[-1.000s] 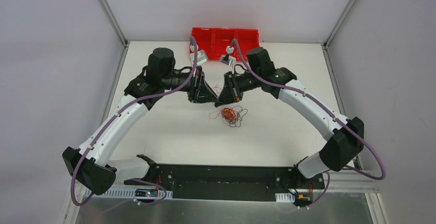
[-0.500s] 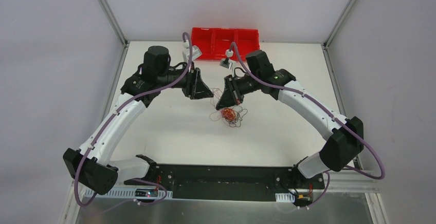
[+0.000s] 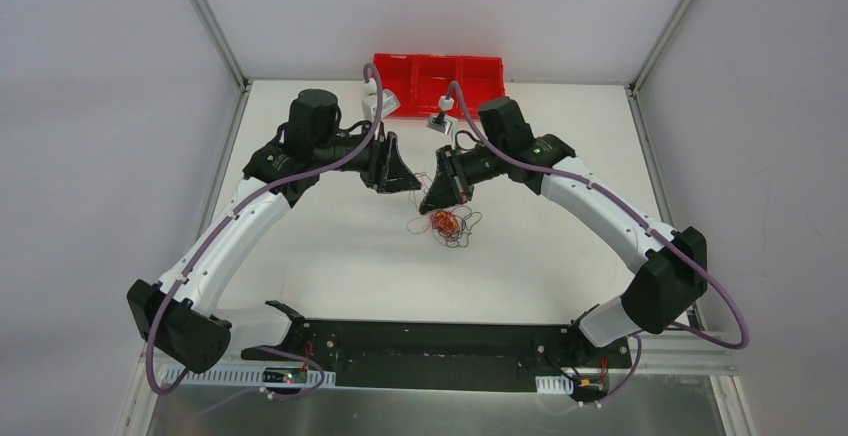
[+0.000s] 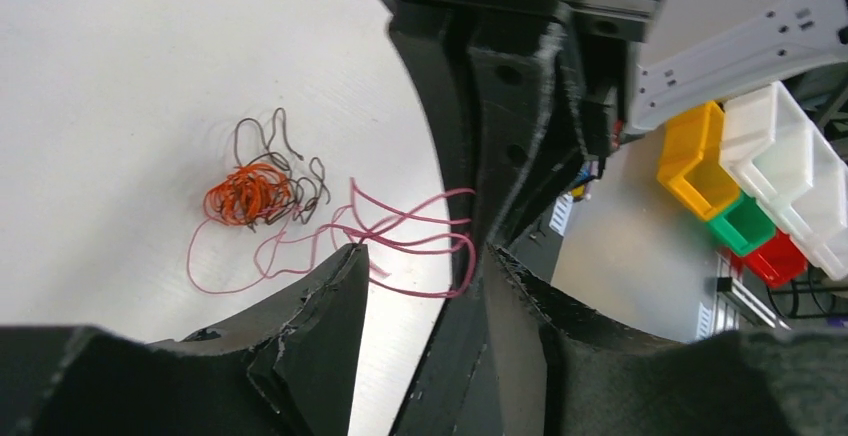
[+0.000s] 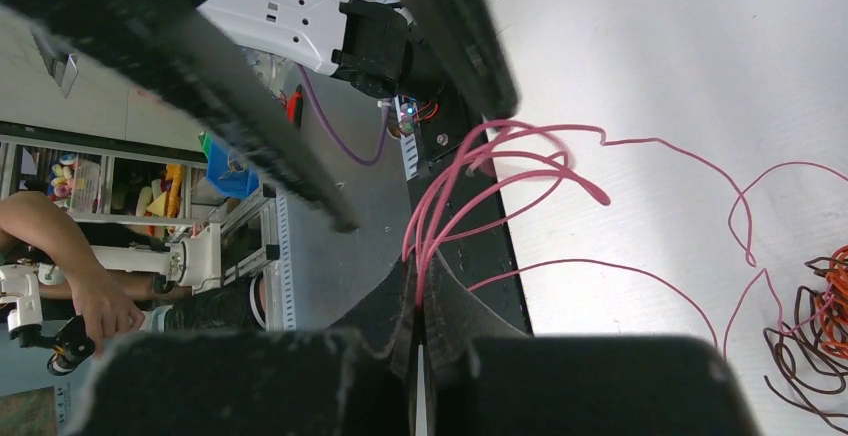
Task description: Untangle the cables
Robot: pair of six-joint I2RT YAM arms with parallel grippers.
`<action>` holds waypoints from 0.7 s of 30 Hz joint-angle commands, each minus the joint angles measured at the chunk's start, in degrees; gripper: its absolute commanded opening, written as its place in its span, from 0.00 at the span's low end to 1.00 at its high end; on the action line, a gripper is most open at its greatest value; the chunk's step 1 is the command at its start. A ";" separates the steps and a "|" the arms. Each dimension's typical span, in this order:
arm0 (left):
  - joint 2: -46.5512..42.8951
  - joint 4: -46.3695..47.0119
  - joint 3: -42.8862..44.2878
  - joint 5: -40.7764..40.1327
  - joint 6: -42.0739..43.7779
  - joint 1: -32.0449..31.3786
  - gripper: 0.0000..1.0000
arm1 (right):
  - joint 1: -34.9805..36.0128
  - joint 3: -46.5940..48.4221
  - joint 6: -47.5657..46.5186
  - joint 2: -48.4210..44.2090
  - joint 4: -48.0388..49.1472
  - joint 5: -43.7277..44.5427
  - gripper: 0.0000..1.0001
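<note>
Now, right gripper point(image 5: 418, 291): pinching loops of the red wire point(image 5: 520, 166), held above the table point(image 3: 330, 246).
Left gripper point(image 4: 425, 276): jaws spread, nothing in them, just beside the right.
Cables point(image 3: 446, 223): orange and black, bunched on the table below the grippers.
Doing it well: I'd draw the red strand off slowly while the left pins the bunch.
Writing: none readable.

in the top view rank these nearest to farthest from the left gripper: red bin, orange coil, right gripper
From the left gripper:
1. right gripper, just to its right, shut on the red cable.
2. orange coil, on the table, a little toward the arm bases.
3. red bin, at the table's far edge.
</note>
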 commanded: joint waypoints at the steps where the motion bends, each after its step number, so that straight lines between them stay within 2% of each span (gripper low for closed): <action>1: 1.22 1.96 0.48 -4.16 -1.94 1.00 0.44 | -0.09 0.24 -1.38 -2.72 -0.50 -2.70 0.00; 5: 1.45 2.00 -0.10 -3.64 -2.74 1.96 0.43 | -0.12 -0.40 -2.02 -3.25 -1.05 -2.67 0.00; 9: 1.17 2.89 -0.56 -1.82 -3.52 1.87 0.49 | -0.09 -0.12 -1.77 -2.93 -0.69 -2.94 0.00; 13: 1.09 3.29 -0.91 0.08 -3.63 1.78 0.51 | -0.09 0.30 -1.71 -2.62 -0.41 -3.46 0.00; 14: 1.07 3.28 -1.10 0.26 -3.72 1.74 0.53 | -0.09 0.33 -1.69 -2.55 -0.39 -3.52 0.00; 17: 0.79 3.28 -2.91 -1.34 -4.05 1.86 0.69 | -0.18 0.37 -1.71 -2.67 -0.47 -3.81 0.00; 21: 0.73 3.34 -5.27 -3.10 -4.95 2.16 0.69 | -0.18 0.40 -1.57 -3.15 -0.99 -4.10 0.00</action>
